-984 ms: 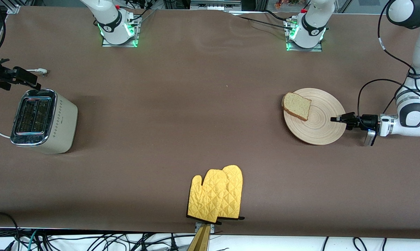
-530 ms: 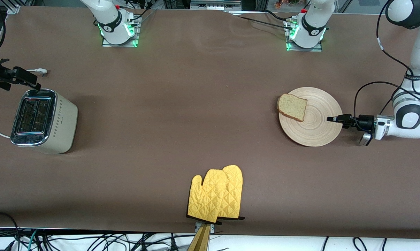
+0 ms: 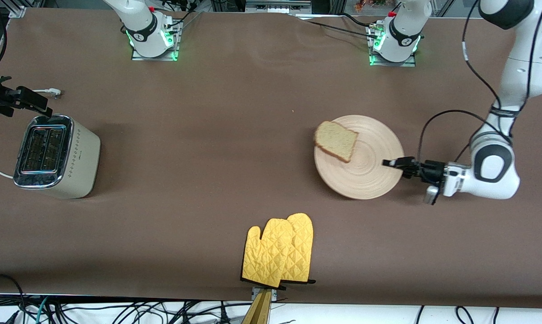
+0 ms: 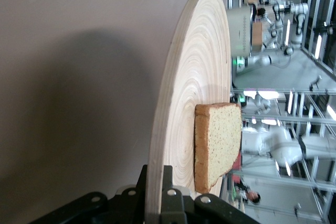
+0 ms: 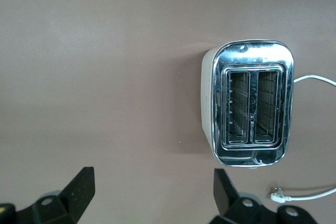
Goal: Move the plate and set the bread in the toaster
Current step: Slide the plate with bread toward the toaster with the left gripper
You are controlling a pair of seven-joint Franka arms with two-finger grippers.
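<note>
The left gripper, clamped on the plate's rim, carries it through the air above the worktop toward the right arm's end, nearer the front camera; the bread rides along.

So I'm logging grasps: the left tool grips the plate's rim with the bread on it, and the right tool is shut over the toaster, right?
Not quite. The right tool is open over the toaster; the right wrist view shows its fingers spread wide apart. The rest holds: the left tool grips the rim of the plate, with the bread on it.
</note>
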